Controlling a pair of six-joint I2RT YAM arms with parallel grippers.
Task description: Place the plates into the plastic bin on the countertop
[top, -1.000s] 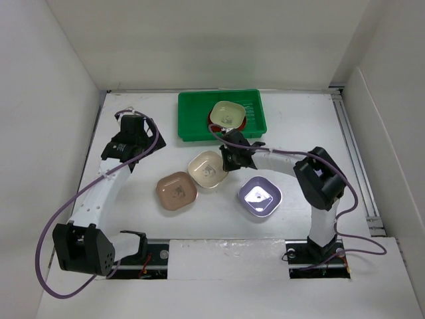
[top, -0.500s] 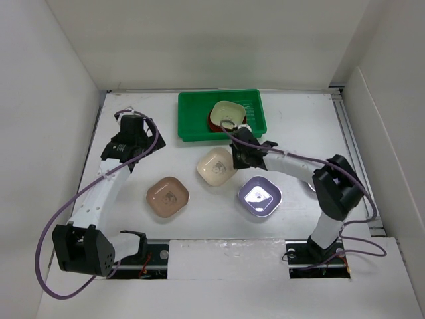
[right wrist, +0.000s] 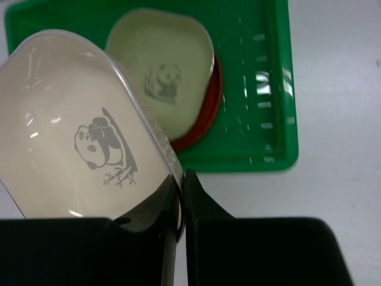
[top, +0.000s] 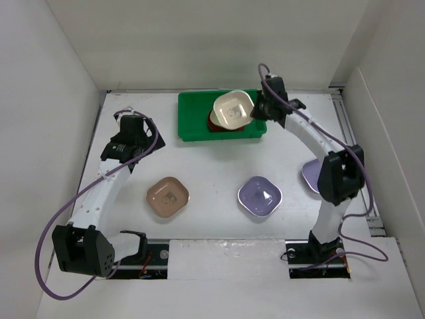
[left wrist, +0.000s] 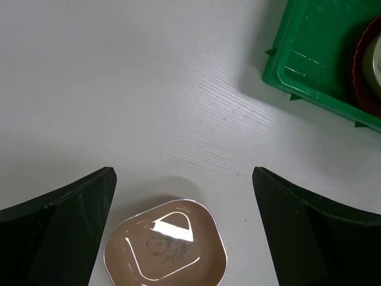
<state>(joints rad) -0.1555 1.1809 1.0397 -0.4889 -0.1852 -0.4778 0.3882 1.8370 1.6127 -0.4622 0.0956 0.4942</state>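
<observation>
Plates belong in the green bin (top: 196, 126), and one hangs over it now.

From the top camera, the bin sits at 12 o'clock on the white countertop (top: 212, 163). The right gripper (top: 257, 111) pinches the cream plate (top: 234, 109) by its 3 o'clock edge. It holds the plate up over the bin, above a red plate (top: 214, 123) that lies inside. The pinkish-brown plate (top: 167, 197) lies at 7 o'clock on the countertop and one lavender plate (top: 259, 197) at 5 o'clock. A second lavender plate (top: 311, 174) peeks out from behind the right arm at 4 o'clock. The left gripper (top: 133, 141) hangs at 9 o'clock.

From the left wrist camera, its fingers (left wrist: 59, 232) stand wide apart with nothing between them. The pinkish-brown plate lies flat at 6 o'clock, and a corner of the bin shows at 1 o'clock.

From the right wrist camera, the jaws are squeezed tight on the cream plate's rim. The plate is tipped, so its panda picture leans. Below it, at 12 o'clock, an olive green plate (right wrist: 164, 68) rests on the red one, with bare ribbed floor at 3 o'clock.

I think the best way is to bring the cream plate down low and level first — over the olive one to stack it, or over the bare floor. The jaws should let go only when it nearly touches. Dropped high and tipped, it could flip or bounce out.
</observation>
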